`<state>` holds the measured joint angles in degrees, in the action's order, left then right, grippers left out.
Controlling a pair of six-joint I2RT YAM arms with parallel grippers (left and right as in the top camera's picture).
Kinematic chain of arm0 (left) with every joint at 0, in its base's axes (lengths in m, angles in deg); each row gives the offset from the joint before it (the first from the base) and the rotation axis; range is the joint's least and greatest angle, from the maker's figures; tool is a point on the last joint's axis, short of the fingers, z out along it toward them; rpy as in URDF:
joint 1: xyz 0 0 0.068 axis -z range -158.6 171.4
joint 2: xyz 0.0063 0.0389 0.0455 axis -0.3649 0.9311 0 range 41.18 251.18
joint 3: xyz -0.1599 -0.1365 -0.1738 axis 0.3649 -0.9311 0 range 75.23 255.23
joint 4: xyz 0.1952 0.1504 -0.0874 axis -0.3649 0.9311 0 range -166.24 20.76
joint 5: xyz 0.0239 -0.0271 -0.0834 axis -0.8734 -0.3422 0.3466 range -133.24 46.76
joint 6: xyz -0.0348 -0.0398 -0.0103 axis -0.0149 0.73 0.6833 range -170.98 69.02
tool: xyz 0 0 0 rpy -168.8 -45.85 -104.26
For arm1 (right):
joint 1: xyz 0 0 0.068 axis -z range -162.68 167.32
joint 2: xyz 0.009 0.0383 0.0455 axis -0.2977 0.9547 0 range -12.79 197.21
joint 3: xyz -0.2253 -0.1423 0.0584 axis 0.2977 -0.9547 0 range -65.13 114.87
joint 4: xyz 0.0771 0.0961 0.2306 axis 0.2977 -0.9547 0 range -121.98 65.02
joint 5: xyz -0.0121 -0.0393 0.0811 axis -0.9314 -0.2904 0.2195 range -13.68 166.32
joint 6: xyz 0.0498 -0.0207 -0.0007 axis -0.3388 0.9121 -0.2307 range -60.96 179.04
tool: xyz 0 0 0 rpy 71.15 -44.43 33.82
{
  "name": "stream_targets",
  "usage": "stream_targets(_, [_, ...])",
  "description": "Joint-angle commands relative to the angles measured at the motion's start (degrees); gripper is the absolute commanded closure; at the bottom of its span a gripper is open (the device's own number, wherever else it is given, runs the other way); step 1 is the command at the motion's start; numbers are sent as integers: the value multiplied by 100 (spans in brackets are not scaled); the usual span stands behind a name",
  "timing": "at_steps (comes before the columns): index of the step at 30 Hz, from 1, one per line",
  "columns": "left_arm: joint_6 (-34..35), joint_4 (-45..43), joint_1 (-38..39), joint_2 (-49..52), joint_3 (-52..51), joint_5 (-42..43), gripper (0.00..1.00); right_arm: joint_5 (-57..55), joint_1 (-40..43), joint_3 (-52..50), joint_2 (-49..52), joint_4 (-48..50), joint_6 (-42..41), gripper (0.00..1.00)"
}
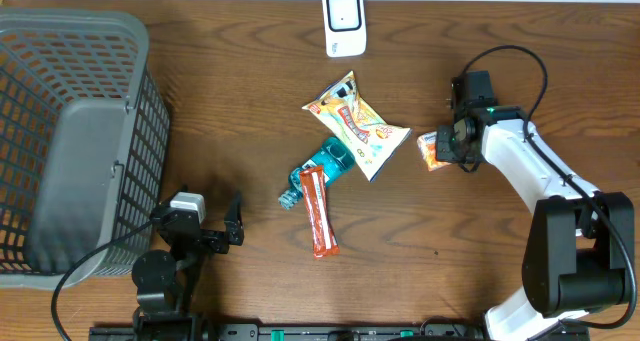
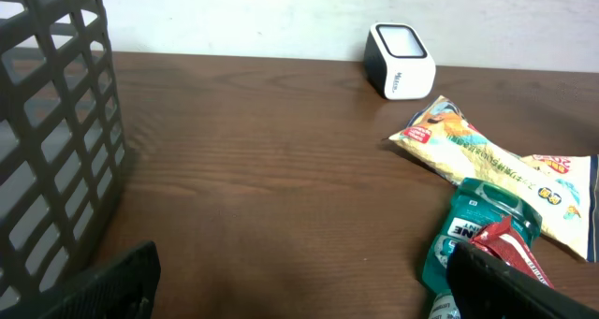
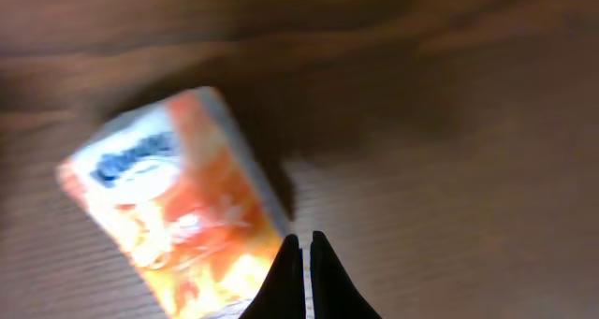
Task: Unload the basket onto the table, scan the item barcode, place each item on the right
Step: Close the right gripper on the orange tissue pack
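Observation:
A small orange-and-white packet (image 1: 431, 149) lies at the right of the table, tilted, with its shadow on the wood beside it. It looks blurred in the right wrist view (image 3: 178, 216). My right gripper (image 3: 305, 240) is shut beside it, the two black fingers almost touching. The white scanner (image 1: 343, 22) stands at the far middle edge, well apart from the packet, and also shows in the left wrist view (image 2: 401, 60). My left gripper (image 2: 304, 291) rests open near the front left with only bare table between its fingers.
A yellow snack bag (image 1: 355, 126), a teal pack (image 1: 322, 166) and a red bar (image 1: 320, 211) lie mid-table. The teal pack (image 2: 477, 230) sits just beyond my left gripper's right finger. A grey mesh basket (image 1: 70, 131) fills the left side.

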<state>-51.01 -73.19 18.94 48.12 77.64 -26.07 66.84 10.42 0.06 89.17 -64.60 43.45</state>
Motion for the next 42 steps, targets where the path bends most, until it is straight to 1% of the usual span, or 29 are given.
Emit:
stream_targets(1, [-35, 70, 2, -11, -160, -28, 2, -422, -22, 76, -87, -264, -1158, 99])
stream_targets(2, [-35, 70, 2, -11, -160, -28, 2, -409, -20, 120, -116, -490, -1585, 96])
stream_targets(3, [-35, 70, 2, -11, -160, -28, 2, -409, -9, 155, -138, -754, -2164, 90])
stream_targets(4, [-35, 70, 2, -11, -160, -28, 2, -367, 13, 162, -166, -968, -2789, 78])
stream_targets(6, [-35, 70, 2, -11, -160, -28, 2, -149, 61, 162, -177, -1325, -4159, 45])
stream_targets(7, [-35, 70, 2, -11, -160, -28, 2, -42, 70, 160, -177, -1397, -4612, 30])
stream_targets(8, [-35, 70, 2, -11, -160, -28, 2, 63, 70, 149, -177, -1397, -4972, 26])
stream_targets(10, [-35, 70, 2, -11, -160, -28, 2, 105, 52, 149, -177, -1362, -5416, 25])
stream_targets(11, [-35, 70, 2, -11, -160, -28, 2, 101, 42, 149, -177, -1327, -5646, 27])
stream_targets(14, [-35, 70, 2, -11, -160, -28, 2, 109, 13, 146, -177, -1038, -5939, 35])
stream_targets(17, [-35, 70, 2, -11, -160, -31, 2, 284, 4, 146, -177, -717, -5936, 40])
stream_targets(23, [-35, 70, 2, -11, -160, -28, 2, 229, -7, 122, -142, -431, -5939, 42])
stream_targets(26, [-35, 70, 2, -11, -160, -28, 2, 212, -39, -37, -142, -28, -5936, 41])
stream_targets(32, [-35, 70, 2, -11, -160, -28, 2, 490, -44, -575, -142, 833, -5934, 41])
stream_targets(40, [-35, 70, 2, -11, -160, -28, 2, 544, -44, -1311, -142, 1362, -5934, 45])
stream_targets(41, [-35, 70, 2, -11, -160, -28, 2, 514, -44, -1381, -142, 1440, -5932, 47])
stream_targets(42, [-35, 70, 2, -11, -160, -28, 2, 461, -44, -1445, -142, 1539, -5930, 52])
